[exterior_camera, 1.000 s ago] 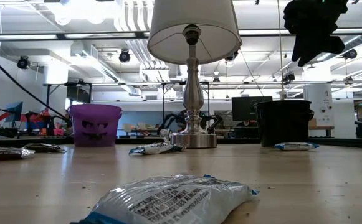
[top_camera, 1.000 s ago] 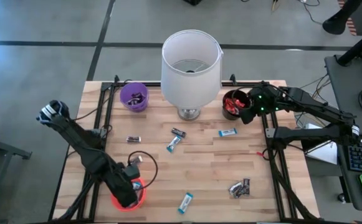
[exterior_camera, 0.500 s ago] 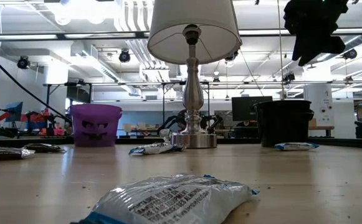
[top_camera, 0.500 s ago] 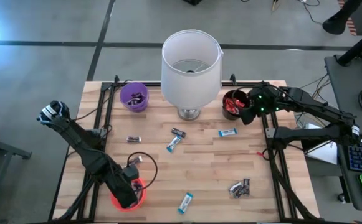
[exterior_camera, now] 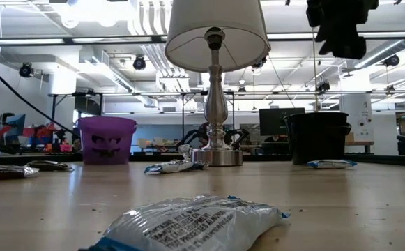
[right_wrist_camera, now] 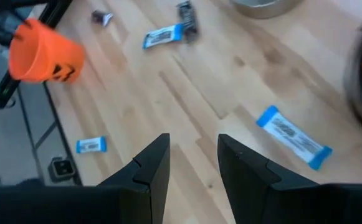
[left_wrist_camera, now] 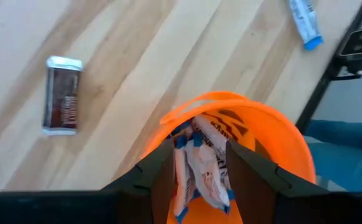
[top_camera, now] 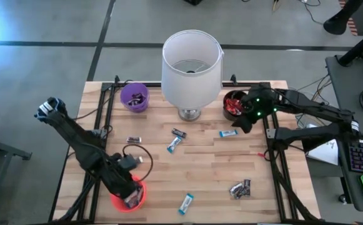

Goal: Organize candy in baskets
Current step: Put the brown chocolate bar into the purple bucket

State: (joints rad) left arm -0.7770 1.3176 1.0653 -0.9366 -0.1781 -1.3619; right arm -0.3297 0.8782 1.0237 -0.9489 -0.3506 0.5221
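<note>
Release step in hand: left gripper [left_wrist_camera: 198,163] spread above round orange plastic basket [top_camera: 129,195] at seven o'clock, blue-and-white wrapped candy [left_wrist_camera: 204,169] inside. Right gripper [right_wrist_camera: 193,158] spread, empty, at two o'clock. Next: fetch loose wrapped bar [right_wrist_camera: 290,137].

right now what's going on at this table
Two robot arms are sorting wrapped candy into small baskets. The left gripper is open over the orange basket, with blue-and-white bars lying in it. The right gripper, open and empty, hangs beside the black basket of red candy. Several bars lie loose on the table, near a lamp.
</note>
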